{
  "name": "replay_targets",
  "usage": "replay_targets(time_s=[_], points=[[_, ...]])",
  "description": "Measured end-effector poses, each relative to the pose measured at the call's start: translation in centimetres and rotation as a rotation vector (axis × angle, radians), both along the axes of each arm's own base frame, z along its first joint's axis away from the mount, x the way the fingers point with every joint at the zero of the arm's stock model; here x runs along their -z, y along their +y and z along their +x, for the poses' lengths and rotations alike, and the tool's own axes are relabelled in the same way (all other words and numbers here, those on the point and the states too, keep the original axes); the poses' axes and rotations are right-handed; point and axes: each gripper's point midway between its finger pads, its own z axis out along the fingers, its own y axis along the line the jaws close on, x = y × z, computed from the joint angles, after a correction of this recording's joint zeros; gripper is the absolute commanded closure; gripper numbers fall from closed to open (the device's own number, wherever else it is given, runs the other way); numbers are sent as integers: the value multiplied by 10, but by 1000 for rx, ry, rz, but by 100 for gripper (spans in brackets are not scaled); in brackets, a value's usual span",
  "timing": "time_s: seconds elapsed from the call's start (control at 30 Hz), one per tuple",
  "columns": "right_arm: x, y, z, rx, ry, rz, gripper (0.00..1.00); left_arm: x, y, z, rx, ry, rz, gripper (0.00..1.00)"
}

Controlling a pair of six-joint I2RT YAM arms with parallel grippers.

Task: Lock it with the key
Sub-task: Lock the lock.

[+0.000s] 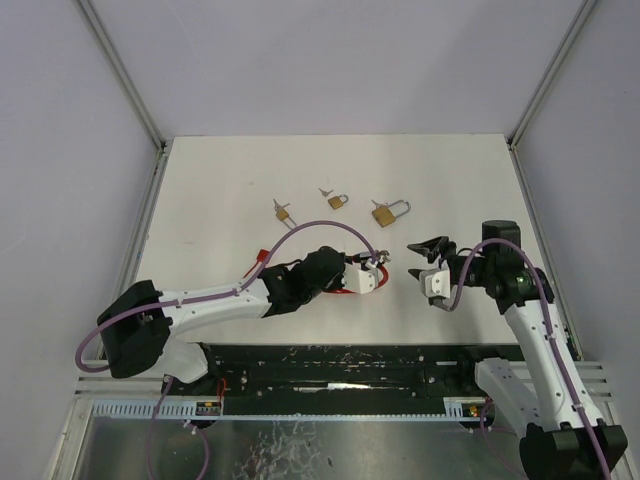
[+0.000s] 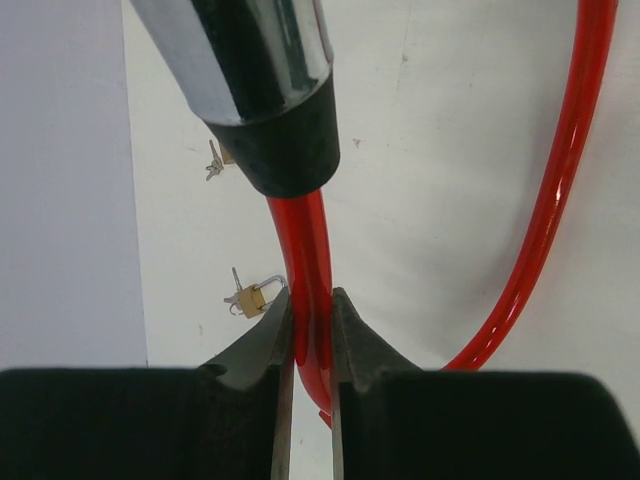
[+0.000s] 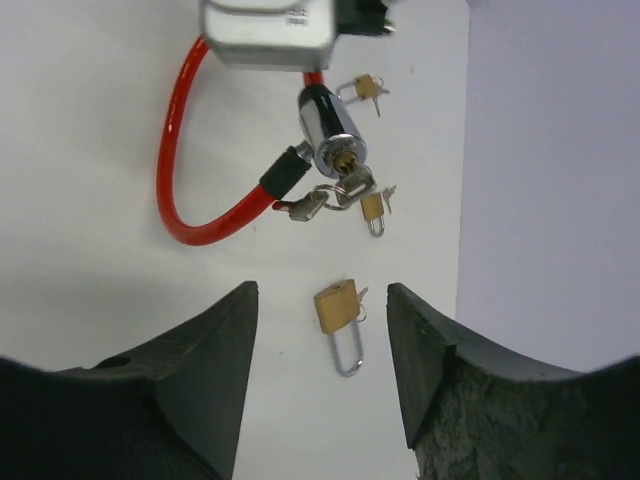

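Reaching rightward, left claw [image 2: 312, 310] grips red cable lock [image 2: 305, 240]; right claw [image 3: 320, 292] gapes.

The red cable lock [image 3: 163, 165] curved through the upper left of the right wrist view. Its chrome cylinder [image 3: 325, 125] faced the camera, with ringed keys [image 3: 310, 207] hanging at the brass keyway.

Honestly nothing was readable anywhere. Only candidate was a tiny dark print on the white block [image 3: 262, 38] at 12 o'clock in the right wrist view, way too blurry.
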Motion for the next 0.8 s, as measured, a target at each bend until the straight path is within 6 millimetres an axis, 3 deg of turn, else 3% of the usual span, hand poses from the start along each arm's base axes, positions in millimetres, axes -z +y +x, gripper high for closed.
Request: replay_targets(time_s=[0.17, 0.37, 0.6, 0.8], points=[[-8, 5, 1, -158, -87, -82, 52, 0, -1, -1, 5, 4, -2, 100], [-9, 13, 2, -244, -120, -95, 51, 1, -1, -1, 7, 10, -5, 100], [-14, 38, -7, -342, -257, -126, 49, 0, -3, -2, 10, 16, -7, 100], [-10, 46, 2, -347, -301, -180, 51, 1, -4, -3, 15, 21, -7, 100]])
